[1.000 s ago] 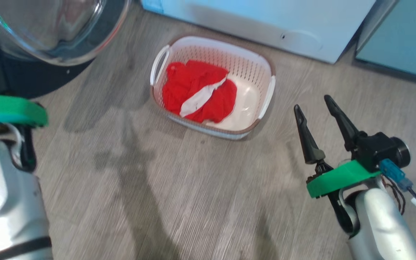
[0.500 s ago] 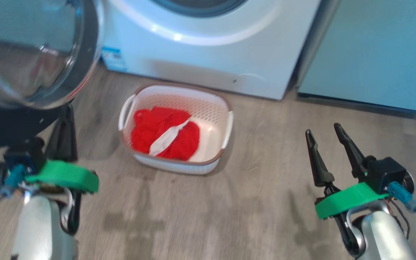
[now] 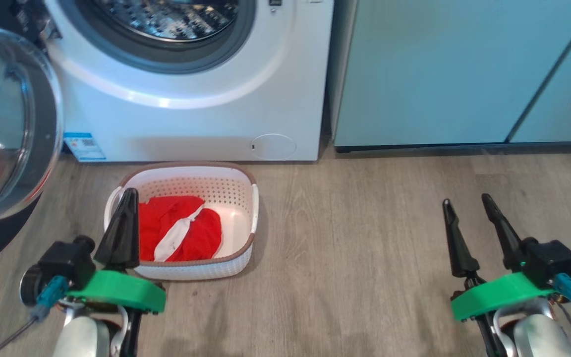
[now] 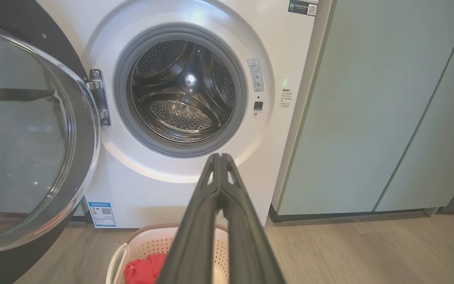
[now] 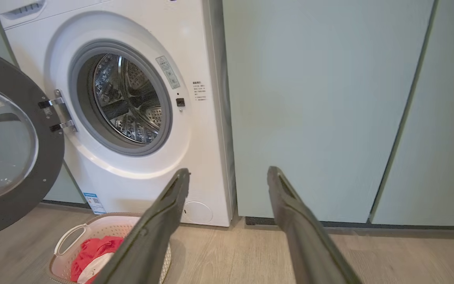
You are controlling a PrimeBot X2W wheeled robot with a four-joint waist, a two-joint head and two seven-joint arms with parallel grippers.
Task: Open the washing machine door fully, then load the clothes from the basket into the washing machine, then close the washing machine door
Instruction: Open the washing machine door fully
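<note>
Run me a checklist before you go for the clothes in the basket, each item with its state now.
1. The washing machine door stands clear of the opening: ok.
2. The door at its full swing: cannot tell.
3. The drum, as far as visible, is empty: ok.
4. The clothes lie in the basket, nothing on top: ok.
5. The right gripper is open and empty: ok.
6. The left gripper is shut and empty; it must open before any grasp: not ok.
</note>
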